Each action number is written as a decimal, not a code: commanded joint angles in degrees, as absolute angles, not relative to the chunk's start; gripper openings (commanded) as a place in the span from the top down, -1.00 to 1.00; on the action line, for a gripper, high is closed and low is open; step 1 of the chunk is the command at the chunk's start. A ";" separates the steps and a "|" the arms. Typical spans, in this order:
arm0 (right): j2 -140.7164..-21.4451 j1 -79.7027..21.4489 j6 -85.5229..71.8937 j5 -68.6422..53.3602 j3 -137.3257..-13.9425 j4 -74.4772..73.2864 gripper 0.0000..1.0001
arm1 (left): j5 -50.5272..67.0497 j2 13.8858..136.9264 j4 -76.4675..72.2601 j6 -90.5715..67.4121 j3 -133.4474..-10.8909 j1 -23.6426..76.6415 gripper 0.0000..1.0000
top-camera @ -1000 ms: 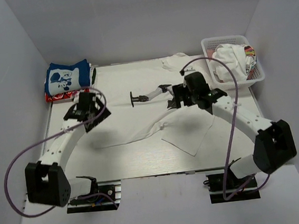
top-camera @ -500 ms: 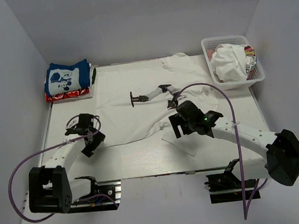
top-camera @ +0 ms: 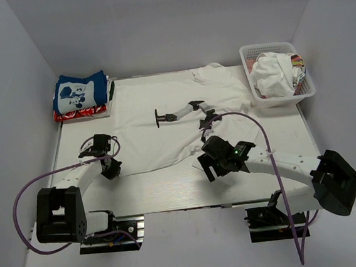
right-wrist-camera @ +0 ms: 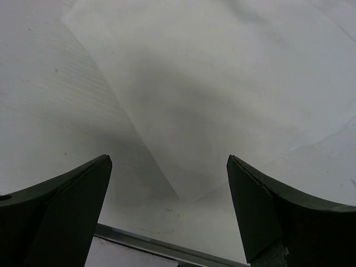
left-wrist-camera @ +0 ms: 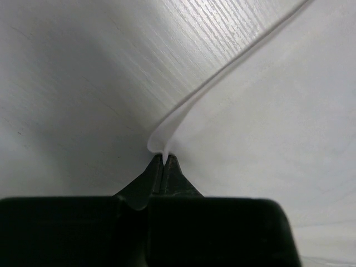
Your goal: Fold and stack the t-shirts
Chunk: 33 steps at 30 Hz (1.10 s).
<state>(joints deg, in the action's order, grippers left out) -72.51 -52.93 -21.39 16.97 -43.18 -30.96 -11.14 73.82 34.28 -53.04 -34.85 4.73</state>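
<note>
A large white t-shirt (top-camera: 165,134) with a robot-arm print lies spread flat over the table. My left gripper (top-camera: 111,172) is down at its near left edge. In the left wrist view that gripper (left-wrist-camera: 164,157) is shut on a raised corner of the white cloth (left-wrist-camera: 160,139). My right gripper (top-camera: 210,170) hovers open over the shirt's near right corner. The right wrist view shows that pointed corner (right-wrist-camera: 189,194) lying flat between the wide-apart fingers (right-wrist-camera: 83,189), untouched. A folded blue t-shirt with white print (top-camera: 81,92) rests on a red patterned one (top-camera: 74,114) at the back left.
A white basket (top-camera: 275,48) at the back right holds a crumpled white t-shirt (top-camera: 270,77) with a bit of colourful print (top-camera: 297,62). A black-and-grey robot arm is printed on the spread shirt. The table's near metal edge (right-wrist-camera: 144,240) runs just below the right fingers.
My left gripper has come toward the near edge, dropped to the shirt's left corner and shut on it. The right arm has swung nearer and lower, over the shirt's right corner, still open.
</note>
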 commanded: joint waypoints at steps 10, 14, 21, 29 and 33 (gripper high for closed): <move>-81.82 -54.93 -35.92 17.84 -38.24 -30.05 -0.16 | -9.84 73.48 34.37 -52.21 -34.54 4.13 1.00; -77.89 -54.58 -45.67 17.49 -37.71 -41.11 1.00 | -9.84 72.25 35.60 -51.68 -34.54 4.13 1.00; -57.60 -54.49 -57.82 15.55 -36.82 -55.97 1.00 | -10.99 68.39 39.46 -51.68 -34.54 4.13 1.00; -53.43 -54.40 -60.21 19.86 -41.47 -66.71 1.00 | -12.57 64.25 42.98 -52.82 -35.07 4.13 1.00; -56.85 -54.58 -54.52 19.95 -43.50 -63.03 1.00 | -12.66 62.23 44.21 -52.29 -36.91 4.13 1.00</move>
<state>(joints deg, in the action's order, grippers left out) -55.44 -54.46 -57.23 18.20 -40.49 -62.87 -11.57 65.12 42.72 -52.40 -34.87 4.45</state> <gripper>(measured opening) 0.012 0.019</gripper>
